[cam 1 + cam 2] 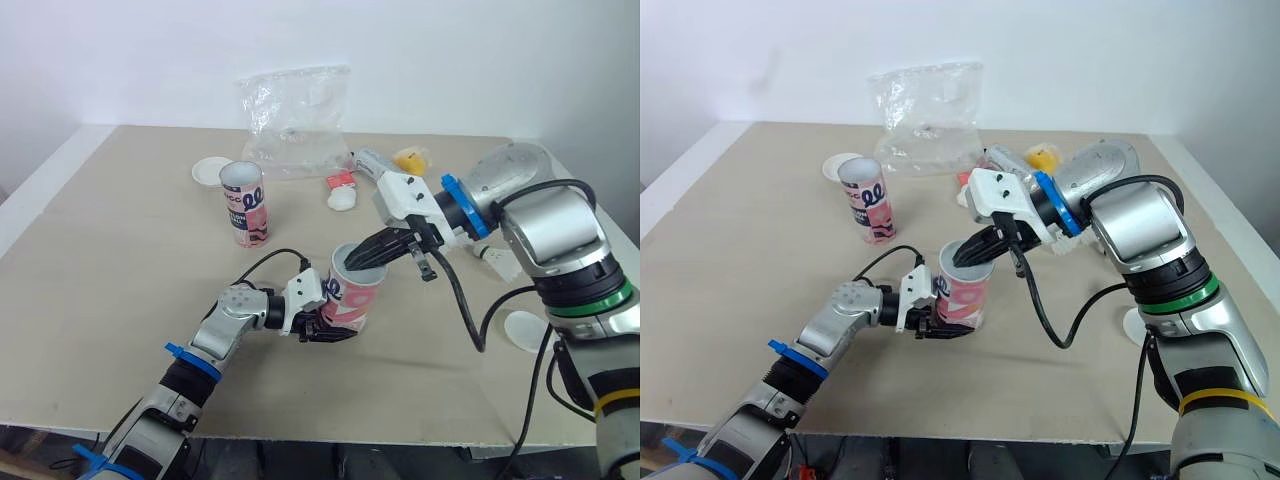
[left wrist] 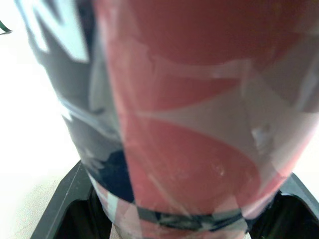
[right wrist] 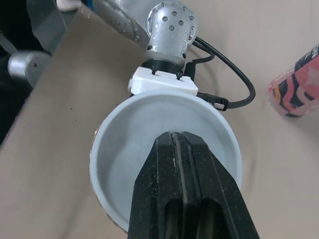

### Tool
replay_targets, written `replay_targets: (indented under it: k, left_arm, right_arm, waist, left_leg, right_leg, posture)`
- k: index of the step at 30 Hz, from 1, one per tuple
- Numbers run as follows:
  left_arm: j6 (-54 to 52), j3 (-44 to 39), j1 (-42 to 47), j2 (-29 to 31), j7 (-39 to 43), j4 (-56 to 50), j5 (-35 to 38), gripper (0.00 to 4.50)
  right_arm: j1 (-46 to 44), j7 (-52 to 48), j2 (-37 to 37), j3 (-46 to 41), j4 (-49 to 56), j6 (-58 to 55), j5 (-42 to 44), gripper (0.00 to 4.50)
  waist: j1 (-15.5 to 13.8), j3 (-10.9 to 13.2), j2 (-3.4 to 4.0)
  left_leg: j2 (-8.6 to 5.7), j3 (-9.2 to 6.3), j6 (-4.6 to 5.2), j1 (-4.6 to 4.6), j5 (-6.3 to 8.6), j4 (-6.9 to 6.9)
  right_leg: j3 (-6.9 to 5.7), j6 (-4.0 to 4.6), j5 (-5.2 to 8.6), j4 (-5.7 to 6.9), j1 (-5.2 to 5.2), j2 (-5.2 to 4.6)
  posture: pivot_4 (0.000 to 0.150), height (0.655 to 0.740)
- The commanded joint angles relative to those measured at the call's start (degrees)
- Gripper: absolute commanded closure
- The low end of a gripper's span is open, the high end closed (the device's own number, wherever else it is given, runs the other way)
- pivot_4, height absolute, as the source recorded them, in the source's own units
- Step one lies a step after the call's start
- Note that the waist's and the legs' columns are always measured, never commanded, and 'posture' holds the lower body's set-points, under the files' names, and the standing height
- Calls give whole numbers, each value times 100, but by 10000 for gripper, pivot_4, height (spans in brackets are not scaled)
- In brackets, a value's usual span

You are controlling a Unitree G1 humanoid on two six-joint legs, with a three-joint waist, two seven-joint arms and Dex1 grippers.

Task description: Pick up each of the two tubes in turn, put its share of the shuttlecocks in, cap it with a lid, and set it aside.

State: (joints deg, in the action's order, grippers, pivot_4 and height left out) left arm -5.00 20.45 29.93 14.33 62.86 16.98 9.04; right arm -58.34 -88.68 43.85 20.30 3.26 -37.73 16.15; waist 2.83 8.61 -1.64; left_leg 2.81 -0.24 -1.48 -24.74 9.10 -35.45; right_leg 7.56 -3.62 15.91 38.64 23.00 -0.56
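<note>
Tube (image 1: 355, 300) stands upright at frame centre, clamped low in your left hand (image 1: 325, 330); your right hand (image 1: 356, 260), fingers pressed together, points into its mouth from upper right.

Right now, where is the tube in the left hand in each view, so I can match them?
Left eye view: held tube, lower middle, left hand clamped on its base.
Right eye view: same tube, lower middle.
Left wrist view: its patterned wall, close up.
Right wrist view: its open mouth from above, right hand shut over it.
Shared landmark: second tube, upright farther back in both eye views, also in right wrist view.
</note>
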Motion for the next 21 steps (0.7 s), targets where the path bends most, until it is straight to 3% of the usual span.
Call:
replay_targets:
  k: [1, 8, 12, 16, 21]
  left_arm:
    - [-125, 71, -56, 86, -108, 139, -229, 16015]
    - [-116, 30, -105, 147, -104, 55, -207, 16015]
    - [-64, 24, -118, 177, -98, 13, -212, 16015]
    - [-37, 23, -118, 199, -89, -64, -195, 16015]
    - [-16, -1, -100, 228, -72, -117, -171, 16015]
  right_arm:
    - [35, -28, -62, -290, 36, -665, 535, 44560]
    - [501, 462, 317, -1977, 173, -1430, 1714, 44560]
    - [1450, 1067, 514, -3069, 289, -1476, 2030, 44560]
    - [2428, 1535, 405, -3722, 518, -1036, 2119, 44560]
    - [3813, 1634, 330, -3789, 630, 184, 1667, 44560]
  waist:
    - [-2, 5, 2]
    - [-15, 18, 3]
    - [-15, 19, 1]
    - [1, 23, 9]
    - [4, 28, 15]
  left_leg:
    - [0, 2, 0, -2, 0, 1]
    - [-5, -3, 3, -62, -2, 1]
    - [-4, -9, 3, -63, -1, 6]
    - [-4, -6, 4, -63, -1, 8]
    - [-2, -16, 5, -61, -2, 5]
  right_leg:
    - [1, 0, 0, -1, 2, 0]
    - [-3, -3, -6, -5, 21, 0]
    - [-9, -9, -9, -29, 14, 2]
    - [-4, -18, -15, -43, 5, 3]
    - [-4, -25, -21, -46, 2, 15]
  posture:
    - [1500, 7400]
    - [1500, 7400]
    - [1500, 7400]
    - [1500, 7400]
    - [1500, 7400]
